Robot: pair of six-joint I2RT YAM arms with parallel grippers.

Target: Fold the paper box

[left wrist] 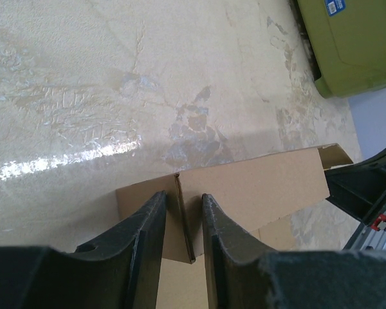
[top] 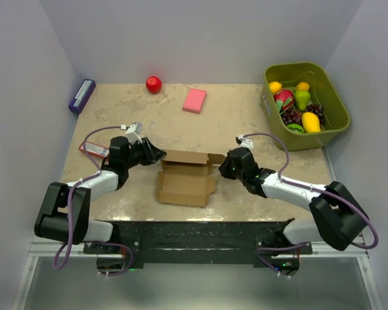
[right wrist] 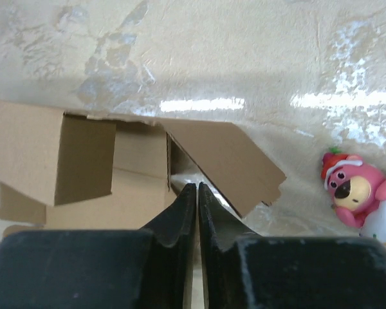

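Brown cardboard, the paper box (top: pixel 186 175) lies half-formed mid-surface (top: pixel 246 116) between both arms. Left hand (left wrist: pixel 184 212) straddles an upright wall edge, fingers slightly parted around it. Right hand (right wrist: pixel 197 196) is at the box's right side flap, fingers nearly together. Farther back sit a pink block (top: pixel 194 100), red ball (top: pixel 154 84) and green bin (top: pixel 333 103).

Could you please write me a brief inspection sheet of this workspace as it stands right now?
Surface: beige marbled table, glossy patches.
Job's things: paper box half formed, back wall up, front flap flat.
Clutter: pink block, red ball, purple box, green bin of toy fruit.
Grippers: left gripper jaws straddle a box wall, narrow gap; right gripper jaws together at the box's right end.
Cables: purple cable looped along each arm.
Surroundings: plain grey walls.
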